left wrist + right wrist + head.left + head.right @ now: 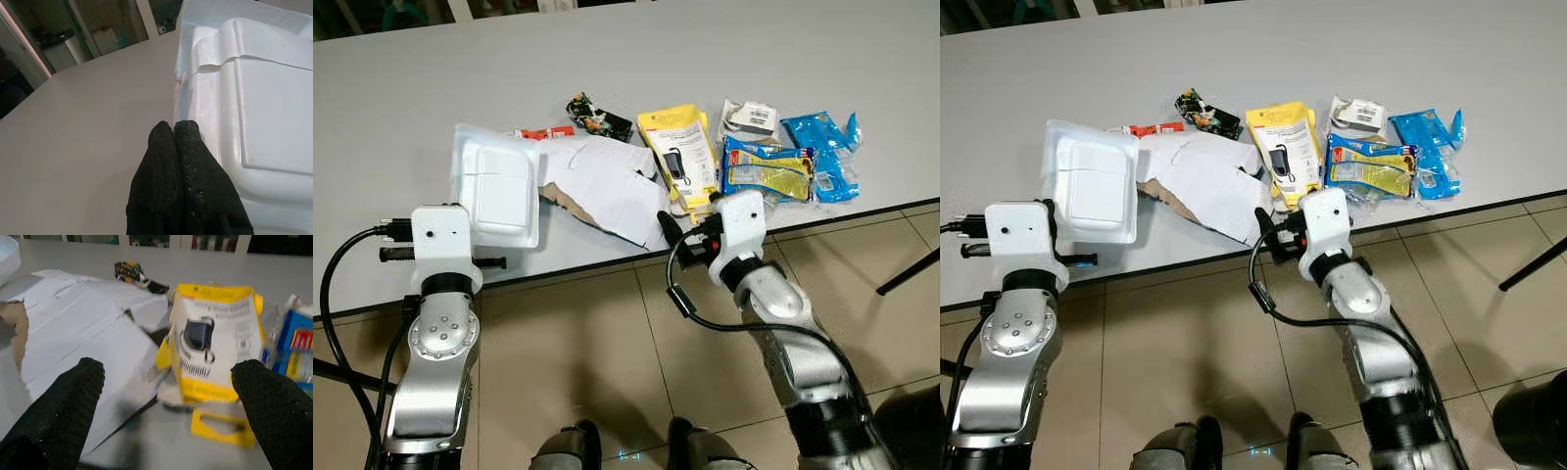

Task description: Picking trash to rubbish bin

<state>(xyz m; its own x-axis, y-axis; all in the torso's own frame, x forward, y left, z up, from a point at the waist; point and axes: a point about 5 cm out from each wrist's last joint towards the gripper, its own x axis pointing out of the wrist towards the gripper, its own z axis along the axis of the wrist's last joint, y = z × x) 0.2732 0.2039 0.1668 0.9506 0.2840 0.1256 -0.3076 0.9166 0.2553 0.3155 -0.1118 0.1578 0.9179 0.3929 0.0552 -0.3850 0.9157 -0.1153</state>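
At the near edge of a grey bench (607,59), seen from the head camera, trash lies in a loose row: a white foam container (497,186), torn white cardboard (602,186), a yellow blister pack (681,152), a dark wrapper (599,117), a small orange item (545,132), a blue-and-yellow packet (766,168), a blue plastic wrapper (824,147) and a white bag (750,117). The left arm sits just beside the foam container; the right arm reaches toward the yellow pack from the bench edge.

Along the left wrist, the left pincer (175,128) shows its two black fingers pressed together on nothing, tips in the air beside the container.

Along the right wrist, the right pincer (166,374) stands spread wide and empty, its fingers straddling the yellow pack and the cardboard's edge, slightly short of both.

Every piece appears untouched and a black bin stands on the floor to the right, so the job looks barely begun: a first grasp, likely of the yellow pack, remains ahead.
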